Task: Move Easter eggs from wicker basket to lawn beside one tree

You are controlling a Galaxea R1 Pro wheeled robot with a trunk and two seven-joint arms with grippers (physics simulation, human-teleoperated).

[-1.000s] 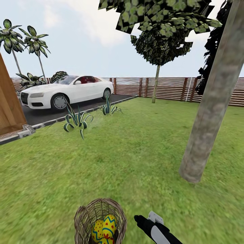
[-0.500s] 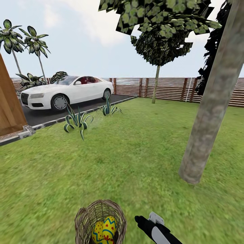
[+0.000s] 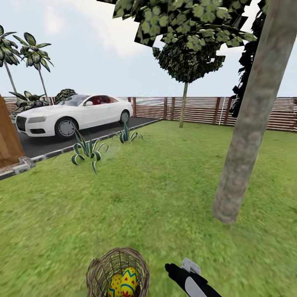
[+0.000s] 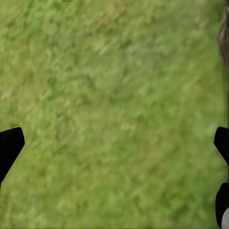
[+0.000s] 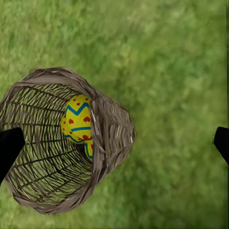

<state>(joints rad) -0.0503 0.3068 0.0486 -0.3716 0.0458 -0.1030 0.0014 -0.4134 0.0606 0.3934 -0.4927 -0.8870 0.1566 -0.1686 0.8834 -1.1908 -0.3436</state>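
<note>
A: Where are the arms?

B: In the head view the right arm (image 3: 192,281) comes up from the bottom edge, black and white, just beside the wicker basket (image 3: 97,270) and apart from it; the right gripper (image 5: 114,143) has its black fingertips (image 5: 9,148) at opposite edges of its wrist view, spread wide with nothing between them, looking down at the basket; the left gripper (image 4: 114,148) is just as wide over bare grass, holding nothing

A: And the eggs?

B: The Easter eggs (image 3: 123,282) lie in the basket, yellow with blue zigzags and red marks; two show in the head view, touching each other; the right wrist view shows one egg (image 5: 78,119) plainly against the basket's inner wall, with part of another below it; I cannot tell how many there are in all

A: What ground is this?

B: The lawn (image 3: 156,185), flat mottled green, carries the basket; the thick grey-brown tree (image 3: 247,123) stands near the basket on the right-arm side, its trunk leaning slightly

A: Room to move?

B: Open grass lies between basket and trunk and ahead; beyond, two spiky plants (image 3: 86,150) edge the dark driveway (image 3: 53,142) where a white car (image 3: 72,115) is parked; a slatted wooden fence (image 3: 198,109) closes the far side, a thin-trunked tree (image 3: 183,99) before it; a wooden wall (image 3: 6,136) stands at the far left
</note>
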